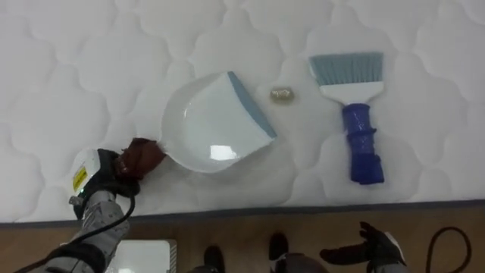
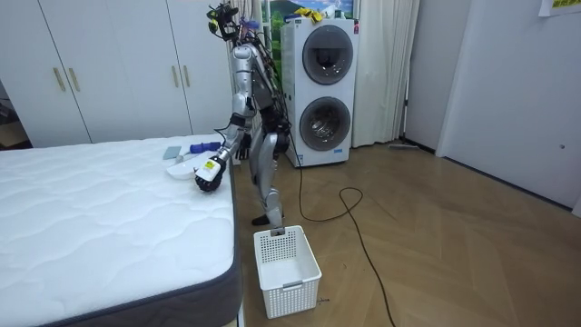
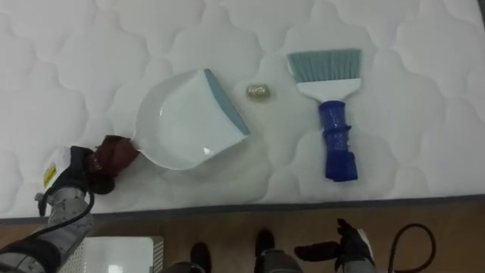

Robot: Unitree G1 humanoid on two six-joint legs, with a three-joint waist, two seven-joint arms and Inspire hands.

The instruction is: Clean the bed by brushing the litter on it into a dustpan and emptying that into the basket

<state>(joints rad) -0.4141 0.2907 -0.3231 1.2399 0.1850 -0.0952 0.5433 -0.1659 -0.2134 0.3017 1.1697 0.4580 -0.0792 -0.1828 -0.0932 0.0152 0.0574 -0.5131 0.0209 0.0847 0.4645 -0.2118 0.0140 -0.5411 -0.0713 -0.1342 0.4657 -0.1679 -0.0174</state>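
Note:
A white dustpan (image 1: 208, 125) with a grey-blue lip lies on the white mattress (image 1: 61, 83), its lip turned toward a small crumpled golden scrap (image 1: 283, 94). My left hand (image 1: 106, 174) is at the mattress's near edge, curled round the dustpan's brown handle (image 1: 144, 155). To the right of the scrap lies a hand brush (image 1: 355, 114) with pale blue bristles and a blue handle, untouched. My right hand (image 1: 371, 246) hangs below the bed's edge over the floor, fingers relaxed and holding nothing.
I stand at the bed's side in the room view. A white slatted basket (image 2: 286, 257) sits on the wooden floor by the bed corner, and its rim (image 1: 148, 254) appears near my left arm. Stacked washing machines (image 2: 320, 86) stand behind.

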